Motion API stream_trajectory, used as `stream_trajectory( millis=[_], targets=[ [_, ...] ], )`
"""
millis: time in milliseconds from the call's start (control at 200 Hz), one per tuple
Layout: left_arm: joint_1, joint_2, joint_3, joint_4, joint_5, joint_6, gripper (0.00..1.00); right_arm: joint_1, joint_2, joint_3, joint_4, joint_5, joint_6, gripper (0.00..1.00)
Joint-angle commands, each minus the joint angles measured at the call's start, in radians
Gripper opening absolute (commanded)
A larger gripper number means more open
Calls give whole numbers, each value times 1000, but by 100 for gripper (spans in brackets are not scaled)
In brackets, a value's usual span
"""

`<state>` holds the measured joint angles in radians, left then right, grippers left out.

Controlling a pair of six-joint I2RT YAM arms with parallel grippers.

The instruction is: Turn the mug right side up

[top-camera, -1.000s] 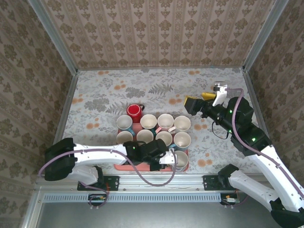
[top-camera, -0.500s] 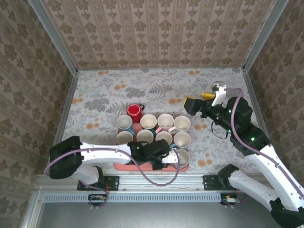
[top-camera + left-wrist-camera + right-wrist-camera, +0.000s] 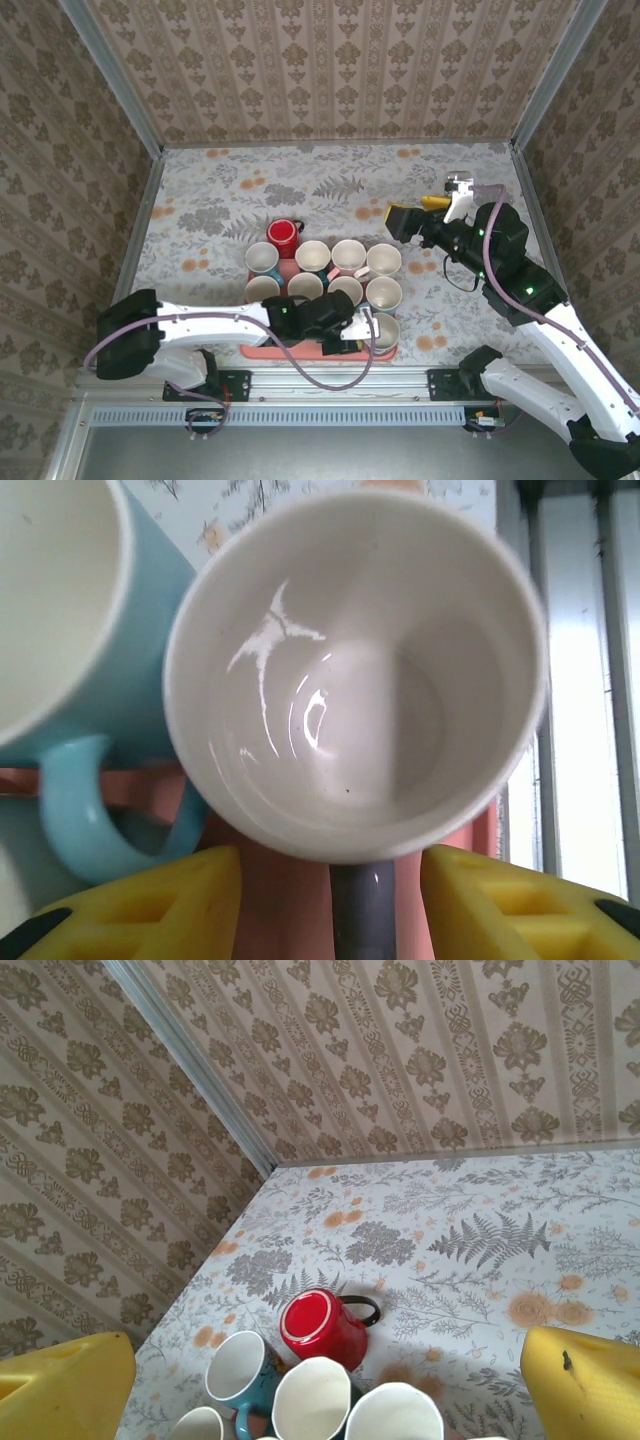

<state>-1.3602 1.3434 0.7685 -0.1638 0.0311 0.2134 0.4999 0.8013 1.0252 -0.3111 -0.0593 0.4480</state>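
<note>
Floral table [image 3: 330, 180], red mug [image 3: 283, 238] upside down

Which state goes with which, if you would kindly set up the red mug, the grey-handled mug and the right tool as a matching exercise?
Column one:
1. red mug
2. grey-handled mug
3. right tool

Column two:
A. open, nothing between its fingers
B. upright on the pink tray
C. upside down, base facing up

Pairs: 1-C, 2-B, 3-A
</note>
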Motion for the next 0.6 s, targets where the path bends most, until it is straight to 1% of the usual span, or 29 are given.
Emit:
stream_trajectory(
  millis=[0, 135, 215, 275, 335, 395, 435, 495, 595],
  targets=[
    [2, -86, 45, -100, 64, -48, 51, -6, -1, -4, 19, -6, -5, 100],
    [39, -179, 123, -213, 68, -108, 49, -6, 8, -7, 22, -7, -1, 100],
    [104, -222, 170, -239, 61, -164, 50, -6, 15, -8, 25, -4, 5, 100],
    [187, -239, 206, -246, 66, -226, 49, -6, 25, -8, 26, -4, 11, 100],
    [299, -223, 274, -301, 84, -296, 50, -6, 34, -9, 29, -7, 15, 100],
    [407, -191, 353, -377, 84, -341, 55, -6, 40, -8, 28, -10, 17, 100],
    [464, -175, 391, -409, 48, -362, 59, -6, 46, -8, 26, -10, 17, 100],
    [543, -157, 416, -424, 14, -392, 63, -6, 57, -7, 24, -11, 18, 100],
    [686, -91, 466, -480, -22, -502, 73, -7, 81, 0, 13, -16, 22, 100]
  ],
)
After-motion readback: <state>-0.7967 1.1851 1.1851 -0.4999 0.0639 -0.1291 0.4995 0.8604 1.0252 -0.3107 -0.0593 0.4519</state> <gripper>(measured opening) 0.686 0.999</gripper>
